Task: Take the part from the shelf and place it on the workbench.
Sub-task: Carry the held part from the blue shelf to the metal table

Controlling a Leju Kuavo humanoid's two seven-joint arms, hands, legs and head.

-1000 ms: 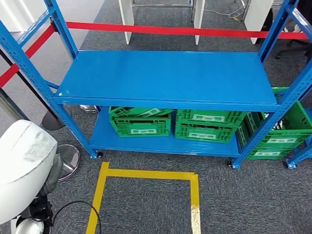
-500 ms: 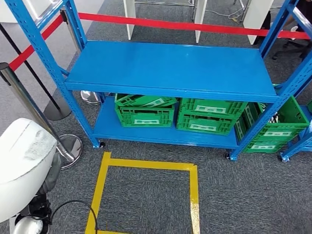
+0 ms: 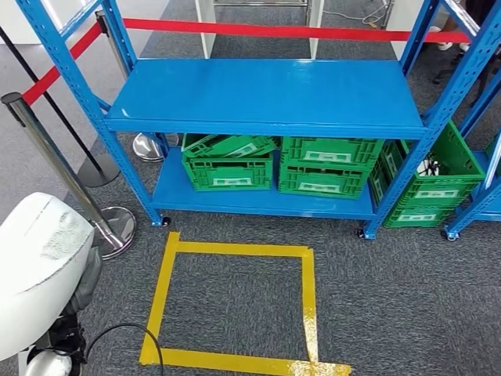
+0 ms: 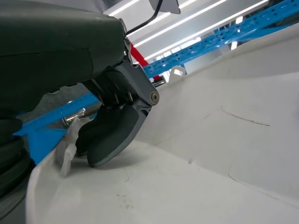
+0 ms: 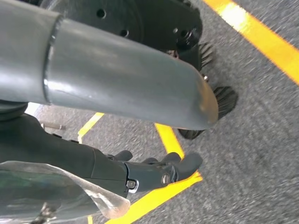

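Left hand [image 4: 112, 133]: in the left wrist view I read the dark fingers [image 4: 95, 135] as curled in under the thick grey thumb. I see nothing held between them. The fingertips sit just beside the white shell [image 4: 211, 140] of the robot's body. I cannot tell whether they touch it.

Right hand [image 5: 155, 172]: in the right wrist view the fingers lie stretched out nearly straight and hold nothing. The hand hangs above the carpet [image 5: 267, 140], over a strip of yellow tape [image 5: 166, 191].

Floor: in the head view the tape [image 3: 236, 250] forms a rectangle on the grey carpet, directly in front of the shelf [image 3: 266, 94].

Shelf: a blue steel unit with two levels.
- Upper level: a bare blue board.
- Lower level: green crates side by side, one crate on the left and a stack of two in the middle. A further, tilted crate [image 3: 227, 145] rests on top of the left one.

Right of the shelf: further green crates stand stacked on the floor, between the shelf and the next blue unit [image 3: 473, 78]. The top one holds small white and dark items [image 3: 428, 167], too small to identify.

Part: I cannot pick it out in any view, so I cannot state which crate it is in.

Surroundings: a steel stanchion [image 3: 59, 168] stands left of the shelf. A red belt [image 3: 266, 31] runs behind the shelf.
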